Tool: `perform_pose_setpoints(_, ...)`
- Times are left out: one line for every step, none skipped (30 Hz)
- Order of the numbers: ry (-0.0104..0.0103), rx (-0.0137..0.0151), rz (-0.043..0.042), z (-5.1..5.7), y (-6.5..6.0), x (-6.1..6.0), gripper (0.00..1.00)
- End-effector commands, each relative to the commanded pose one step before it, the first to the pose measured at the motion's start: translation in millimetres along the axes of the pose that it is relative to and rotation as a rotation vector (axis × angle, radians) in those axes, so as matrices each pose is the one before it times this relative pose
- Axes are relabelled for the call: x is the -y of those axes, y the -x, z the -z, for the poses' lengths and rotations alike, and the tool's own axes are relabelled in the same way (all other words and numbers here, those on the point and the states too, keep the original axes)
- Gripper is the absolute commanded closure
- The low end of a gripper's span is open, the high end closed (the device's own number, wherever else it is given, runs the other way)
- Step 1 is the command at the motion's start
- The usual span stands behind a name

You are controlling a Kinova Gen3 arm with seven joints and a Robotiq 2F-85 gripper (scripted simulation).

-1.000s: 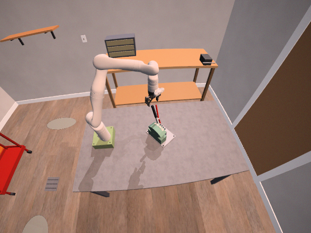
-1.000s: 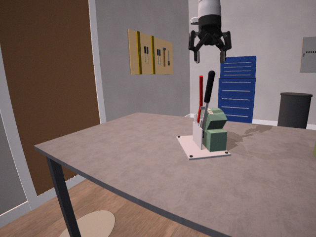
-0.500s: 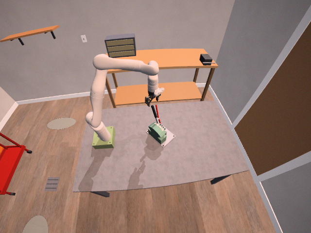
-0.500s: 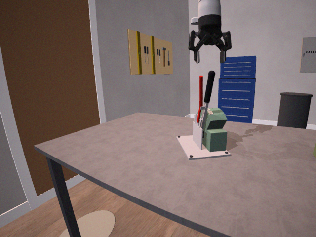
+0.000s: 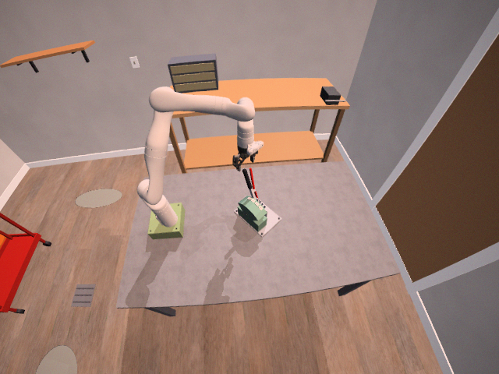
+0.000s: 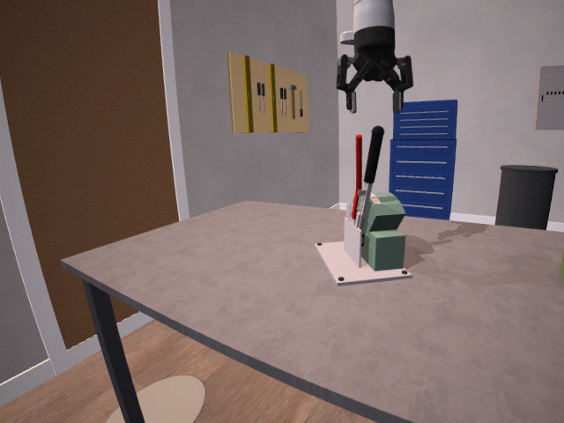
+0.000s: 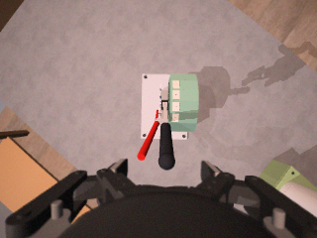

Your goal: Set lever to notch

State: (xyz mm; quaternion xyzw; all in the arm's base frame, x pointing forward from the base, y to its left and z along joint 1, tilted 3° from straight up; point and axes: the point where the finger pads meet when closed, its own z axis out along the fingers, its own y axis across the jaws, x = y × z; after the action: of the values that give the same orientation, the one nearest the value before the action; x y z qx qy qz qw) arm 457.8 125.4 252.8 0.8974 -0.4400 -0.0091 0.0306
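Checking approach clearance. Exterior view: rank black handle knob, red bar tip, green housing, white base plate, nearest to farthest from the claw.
Claw is open, holding nothing, above the lever.
1. Black handle knob: right below the claw.
2. Red bar tip: just left of the knob, slightly lower.
3. Green housing: at the lever's foot.
4. White base plate: lowest, on the table.

High top view of the room, low table-level exterior view, wrist view straight down, all sharing the lever.
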Motion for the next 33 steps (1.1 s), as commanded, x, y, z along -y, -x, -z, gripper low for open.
perform_pose_setpoints(-0.00695,-0.00195,0.00756,-0.97,-1.73,3.91,0.03)
perform_pose_setpoints(-0.00116,-0.00103,0.00091,0.48,-0.58,0.90,0.03)
perform_pose_setpoints(-0.00057,-0.00051,0.00045,0.24,-0.48,0.58,0.03)
perform_pose_setpoints(0.00000,0.00000,0.00001,0.00,-0.35,0.24,0.03)
perform_pose_setpoints(0.00000,0.00000,0.00001,0.00,-0.29,0.20,0.03)
perform_pose_setpoints(0.00041,0.00036,-0.00031,-0.17,-0.14,-0.07,0.03)
perform_pose_setpoints(0.00053,0.00048,-0.00042,-0.22,-0.04,-0.20,0.03)
perform_pose_setpoints(0.00043,0.00038,-0.00033,-0.18,0.01,-0.19,0.03)
perform_pose_setpoints(0.00025,0.00022,-0.00019,-0.10,0.03,-0.13,0.03)
perform_pose_setpoints(0.00006,0.00005,-0.00005,-0.02,0.01,-0.03,0.03)
perform_pose_setpoints(0.00000,0.00000,0.00000,0.00,0.00,0.00,0.03)
perform_pose_setpoints(0.00000,0.00000,0.00000,0.00,0.00,0.00,0.03)
perform_pose_setpoints(0.00000,0.00000,0.00000,0.00,0.00,0.00,0.03)
perform_pose_setpoints(0.00000,0.00000,0.00000,0.00,0.00,0.00,0.03)
perform_pose_setpoints(0.00000,0.00000,0.00000,0.00,0.00,0.00,0.03)
perform_pose_setpoints(0.00000,0.00000,0.00000,0.00,0.00,0.00,0.03)
perform_pose_setpoints(0.00000,0.00000,0.00000,0.00,0.00,0.00,0.03)
perform_pose_setpoints(0.00000,0.00000,0.00000,0.00,0.00,0.00,0.03)
perform_pose_setpoints(0.00000,0.00000,0.00000,0.00,0.00,0.00,0.03)
perform_pose_setpoints(0.00000,0.00000,0.00000,0.00,0.00,0.00,0.03)
perform_pose_setpoints(0.00000,0.00000,0.00000,0.00,0.00,0.00,0.03)
perform_pose_setpoints(0.00000,0.00000,0.00000,0.00,0.00,0.00,0.03)
perform_pose_setpoints(0.00000,0.00000,0.00000,0.00,0.00,0.00,0.03)
perform_pose_setpoints(0.00000,0.00000,0.00000,0.00,0.00,0.00,0.03)
perform_pose_setpoints(0.00000,0.00000,0.00000,0.00,0.00,0.00,0.03)
perform_pose_setpoints(0.00000,0.00000,0.00000,0.00,0.00,0.00,0.03)
perform_pose_setpoints(0.00000,0.00000,0.00000,0.00,0.00,0.00,0.03)
perform_pose_setpoints(0.00000,0.00000,0.00000,0.00,0.00,0.00,0.03)
perform_pose_setpoints(0.00000,0.00000,0.00000,0.00,0.00,0.00,0.03)
perform_pose_setpoints(0.00000,0.00000,0.00000,0.00,0.00,0.00,0.03)
perform_pose_setpoints(0.00000,0.00000,0.00000,0.00,0.00,0.00,0.03)
perform_pose_setpoints(0.00000,0.00000,0.00000,0.00,0.00,0.00,0.03)
perform_pose_setpoints(0.00000,0.00000,0.00000,0.00,0.00,0.00,0.03)
